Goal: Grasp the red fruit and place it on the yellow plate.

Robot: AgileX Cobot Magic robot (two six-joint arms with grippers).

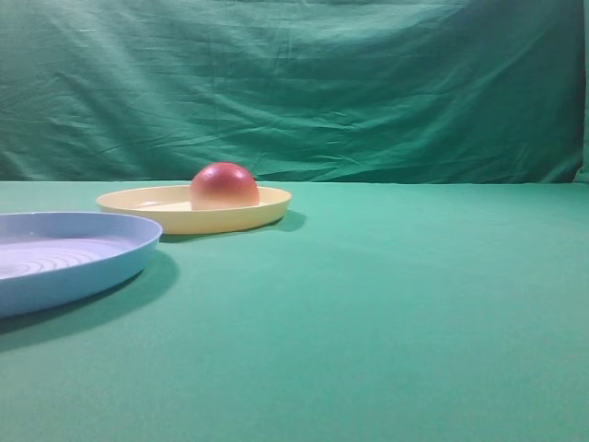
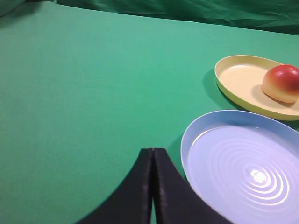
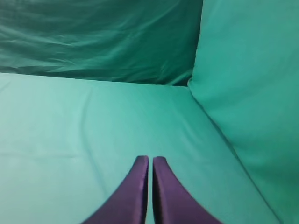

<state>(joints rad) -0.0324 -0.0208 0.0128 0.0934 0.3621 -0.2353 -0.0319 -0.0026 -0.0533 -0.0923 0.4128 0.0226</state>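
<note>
The red fruit sits flat side down inside the yellow plate, a little right of the plate's middle as the left wrist view shows it, so by the look of things the task's goal is already met. Its dome stands well above the low rim, which is why it reads clearly from the high view even though that camera looks almost level across the green table cloth.

The left gripper has its two dark fingers pressed together with nothing between them; it hangs over bare cloth just left of the light-blue plate, well apart from the fruit. The right gripper is likewise closed on nothing, its fingers meeting over empty cloth well short of the far right corner where the table meets the green backdrop. Both positions look like a parked pose, out of the way of the plates.

Neither arm appears in the high view, so how high each gripper hangs above the table cannot be judged. The light-blue plate is cut off at the left edge of the high view and at the bottom right of the left wrist view. The yellow plate's right rim runs out of the left wrist view. The fruit's pale base is mostly hidden behind the near rim in the high view, and whether it rests fully flat is probably so but hard to confirm
</note>
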